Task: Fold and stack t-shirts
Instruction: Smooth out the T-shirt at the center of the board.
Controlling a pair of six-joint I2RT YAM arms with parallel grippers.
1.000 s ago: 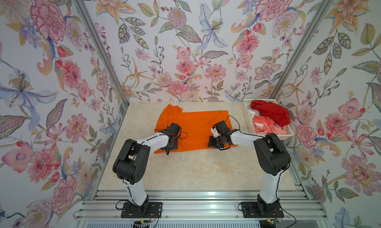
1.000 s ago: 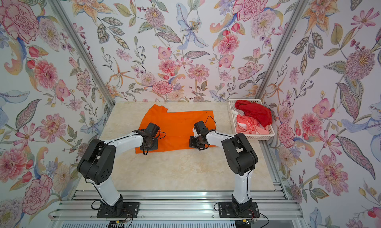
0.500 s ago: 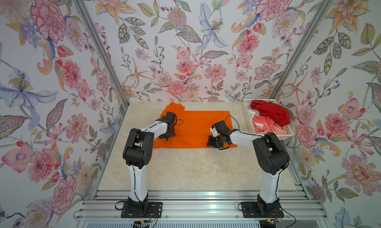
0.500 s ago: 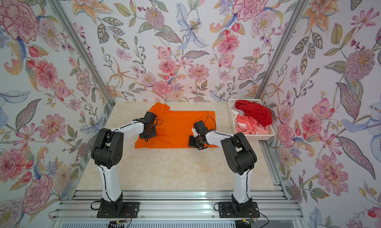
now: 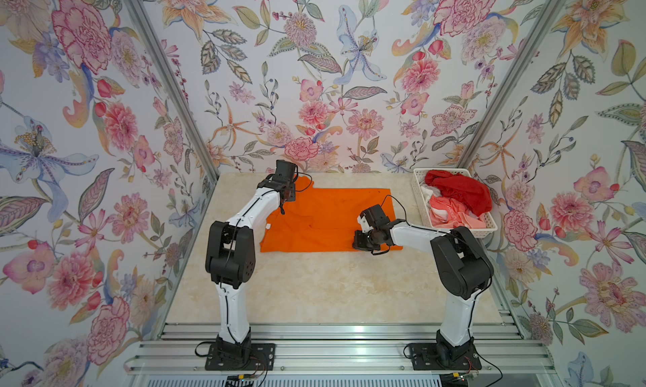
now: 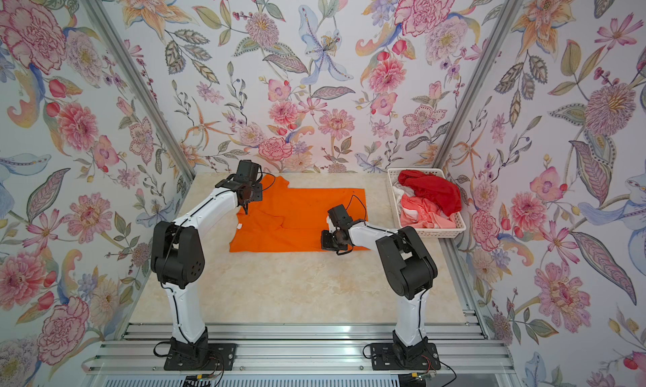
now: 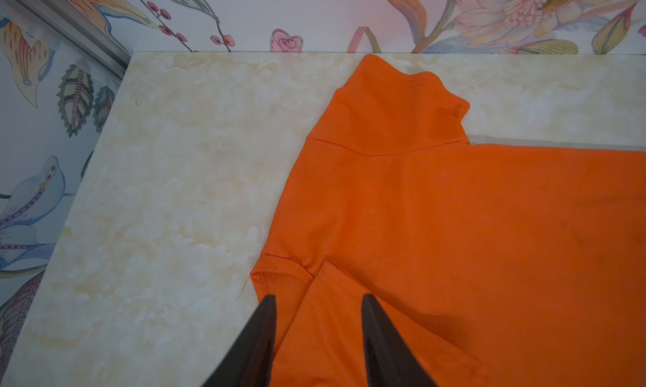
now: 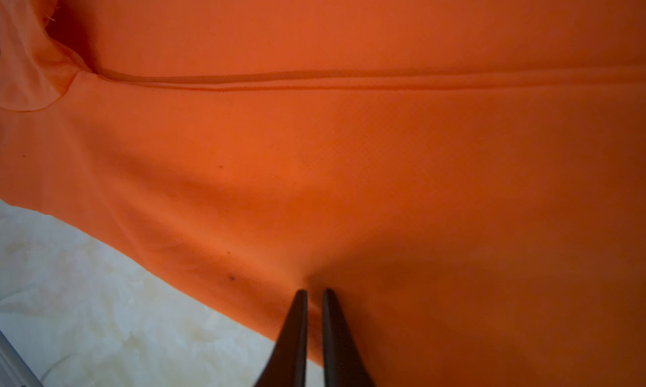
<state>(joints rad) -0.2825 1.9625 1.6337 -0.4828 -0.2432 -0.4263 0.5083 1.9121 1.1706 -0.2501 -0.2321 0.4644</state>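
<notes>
**Let go cleanly, then lift straight up**

The left gripper has its jaws standing apart with nothing pinched. Its tips are poised over a stitched hem at the edge of the orange t-shirt. The right gripper shows only a thin slit between its jaws, and the cloth puckers toward the tips. I cannot tell whether it pinches the cloth or merely rests on it.

In both top views the orange t-shirt lies flat on the table, just below the middle of the frame. It forms a near-rectangle, with one sleeve poking out at its upper left corner beside the left gripper. The right gripper sits near its lower right corner. The red t-shirt and the pink-and-white one lie crumpled in the basket, right of centre.

This looks like the release after a fold. To do it well:
- Part the right jaws fully before moving.
- Raise both arms straight up so no finger drags the layers askew.
- Fold the stray sleeve in so the edges line up.
</notes>
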